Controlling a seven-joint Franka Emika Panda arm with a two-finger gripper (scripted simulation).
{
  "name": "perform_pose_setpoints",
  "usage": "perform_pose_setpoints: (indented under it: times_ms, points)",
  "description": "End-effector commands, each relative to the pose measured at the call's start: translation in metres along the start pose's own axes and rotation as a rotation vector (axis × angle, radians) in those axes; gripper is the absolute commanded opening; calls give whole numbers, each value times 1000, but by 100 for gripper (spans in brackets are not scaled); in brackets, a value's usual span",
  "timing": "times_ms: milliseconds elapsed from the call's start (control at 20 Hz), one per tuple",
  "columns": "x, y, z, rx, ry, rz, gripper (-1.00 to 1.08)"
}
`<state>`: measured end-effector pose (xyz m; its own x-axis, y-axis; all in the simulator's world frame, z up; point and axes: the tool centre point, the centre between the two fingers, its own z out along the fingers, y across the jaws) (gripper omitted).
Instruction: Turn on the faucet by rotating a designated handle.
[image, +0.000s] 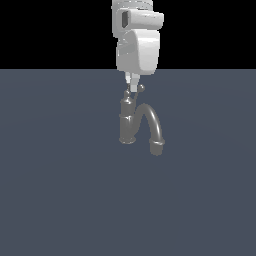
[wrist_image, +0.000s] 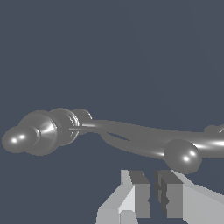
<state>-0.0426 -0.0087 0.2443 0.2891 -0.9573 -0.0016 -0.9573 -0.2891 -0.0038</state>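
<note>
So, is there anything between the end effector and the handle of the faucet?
Nothing visible does. In the wrist view the end effector, its fingers nearly together, sits right by the handle's ball tip with only bare floor between. In the exterior view it hangs just above the faucet.

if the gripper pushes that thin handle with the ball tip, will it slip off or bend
The handle looks like rigid metal, so probably no bending. Its glossy ball tip is rounded, so the nearly closed gripper may slide off. The faucet looks fixed, unlikely to tip.
</note>
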Motion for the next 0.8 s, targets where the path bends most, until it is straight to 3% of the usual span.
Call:
perform_pose_setpoints:
  times_ms: [0,400,450,500,750]
  points:
    - [27,4,1,-1,2,23,-100]
    - [70,7,2,-4,2,29,-100]
    - [70,7,2,-4,2,29,-100]
    - [49,0,0,0,-1,-2,-100]
    - [63,-11,0,0,-1,3,-100]
